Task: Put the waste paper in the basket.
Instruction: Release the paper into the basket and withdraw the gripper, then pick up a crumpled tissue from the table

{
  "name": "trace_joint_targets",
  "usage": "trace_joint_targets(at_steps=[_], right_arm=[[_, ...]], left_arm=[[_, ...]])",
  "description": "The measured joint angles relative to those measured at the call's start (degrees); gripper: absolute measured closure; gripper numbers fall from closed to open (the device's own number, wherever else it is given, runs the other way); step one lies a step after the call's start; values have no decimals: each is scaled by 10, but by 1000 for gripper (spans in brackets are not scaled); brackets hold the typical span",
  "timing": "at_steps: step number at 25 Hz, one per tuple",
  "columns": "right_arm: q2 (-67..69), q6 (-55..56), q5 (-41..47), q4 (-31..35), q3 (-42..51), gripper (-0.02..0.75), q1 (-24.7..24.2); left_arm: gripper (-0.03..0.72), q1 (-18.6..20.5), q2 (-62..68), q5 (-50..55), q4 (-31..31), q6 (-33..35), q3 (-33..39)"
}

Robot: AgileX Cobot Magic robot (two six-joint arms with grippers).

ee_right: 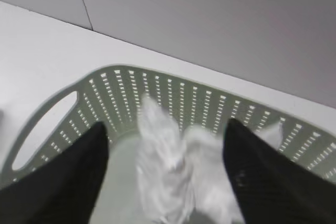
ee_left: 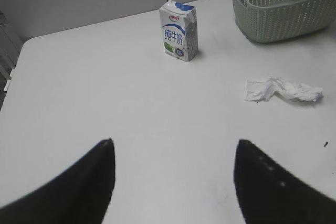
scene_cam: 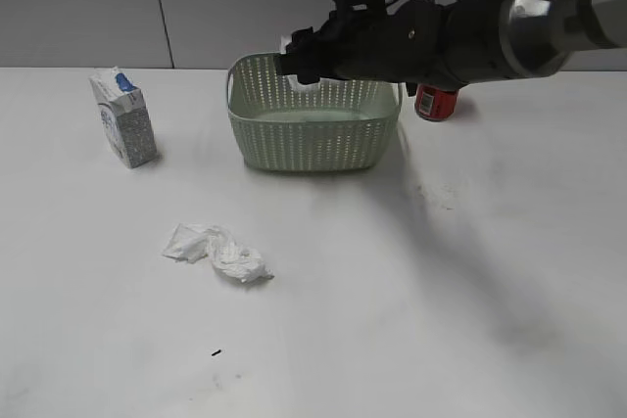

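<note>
The pale green slotted basket point(scene_cam: 313, 134) stands at the back middle of the table; it also shows in the left wrist view point(ee_left: 278, 17) and the right wrist view point(ee_right: 121, 90). My right gripper point(ee_right: 165, 123) is open above the basket's middle. Blurred white waste paper point(ee_right: 163, 166) hangs loose between its spread jaws, inside the basket. Another crumpled waste paper wad point(scene_cam: 217, 252) lies on the table in front of the basket, also seen in the left wrist view point(ee_left: 283, 89). My left gripper point(ee_left: 173, 142) is open and empty above bare table, well short of that wad.
An upright white-and-blue carton point(scene_cam: 123, 116) stands at the left, also in the left wrist view point(ee_left: 179, 31). A red can point(scene_cam: 436, 101) stands behind the basket's right end, partly hidden by my right arm. A grey wall runs behind the table.
</note>
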Motion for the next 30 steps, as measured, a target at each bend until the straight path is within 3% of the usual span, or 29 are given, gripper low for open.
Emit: trace_joint_targets(at_steps=[2,8,10,14,18,23,27,30], right_arm=[[0,1,0,5,0,129,0],[-20,2,51,10,0,109,0],[-43,2,100,11,0,110,0],[-100,2,280,-6,-3,117,0],[-131,2,500,-95,-41,139,-8],[-134,11,734,-262,-101,145,-27],[-137,81,789,-376,-110,146,-65],[-137,140,792,-386,-110,146,-126]], left_arm=[[170,0,0,0,0,0,0],[170,0,0,0,0,0,0],[170,0,0,0,0,0,0],[170,0,0,0,1,0,0],[170,0,0,0,1,0,0],[170,0,0,-1,1,0,0],[170,0,5,-27,1,0,-12],[170,0,41,-68,1,0,-30]])
